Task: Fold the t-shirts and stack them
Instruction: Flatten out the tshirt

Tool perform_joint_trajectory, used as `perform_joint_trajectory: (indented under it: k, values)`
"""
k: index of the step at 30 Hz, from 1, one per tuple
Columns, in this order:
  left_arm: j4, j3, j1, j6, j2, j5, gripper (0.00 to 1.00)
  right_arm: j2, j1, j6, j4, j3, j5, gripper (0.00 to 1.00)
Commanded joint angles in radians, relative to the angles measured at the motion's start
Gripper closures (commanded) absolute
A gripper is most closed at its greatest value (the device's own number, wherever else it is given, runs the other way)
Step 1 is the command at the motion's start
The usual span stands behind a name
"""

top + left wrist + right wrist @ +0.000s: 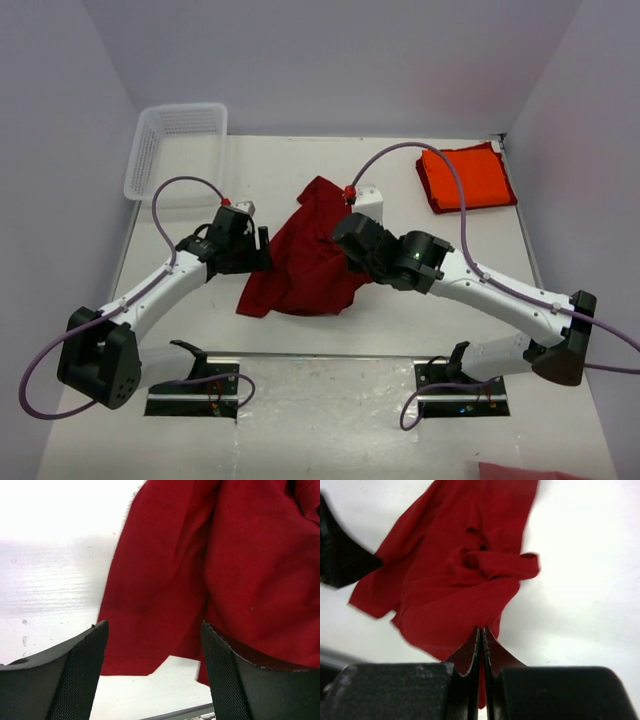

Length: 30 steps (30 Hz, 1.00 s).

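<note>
Crimson tee [300, 265] lies crumpled, unfolded at ctr (orange tee [487, 180] folded, far rt).

bright, even overhead light
top view sharp, faint shadows on the worktop [330, 335]. left wrist view burns out to white glare up top; right wrist view soft, crimson t-shirt [455, 585] smeared at its edges.

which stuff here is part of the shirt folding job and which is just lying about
Job: red shirt, crumpled mid-table, pinched in the shut right gripper; orange shirt, folded at the far right; left gripper, open at the red shirt's edge.
Lying about: white basket at the far left corner.
</note>
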Motion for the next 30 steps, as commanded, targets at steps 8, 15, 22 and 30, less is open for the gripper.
perform_joint_trajectory:
  k: [8, 15, 22, 30]
  values:
    - [-0.020, -0.012, 0.005, -0.024, -0.032, 0.022, 0.20, 0.042, -0.281, -0.268, -0.041, 0.233, 0.084, 1.00]
    - [0.091, -0.093, 0.003, -0.061, 0.066, 0.166, 0.26, 0.051, -0.341, -0.284, -0.048, 0.311, 0.041, 1.00]
    - [0.293, -0.127, -0.088, -0.066, 0.151, 0.433, 0.44, 0.055, -0.343, -0.252, -0.012, 0.227, -0.008, 1.00]
    - [0.450, -0.026, -0.230, -0.134, 0.293, 0.473, 0.39, 0.042, -0.341, -0.249, 0.002, 0.208, -0.036, 1.00]
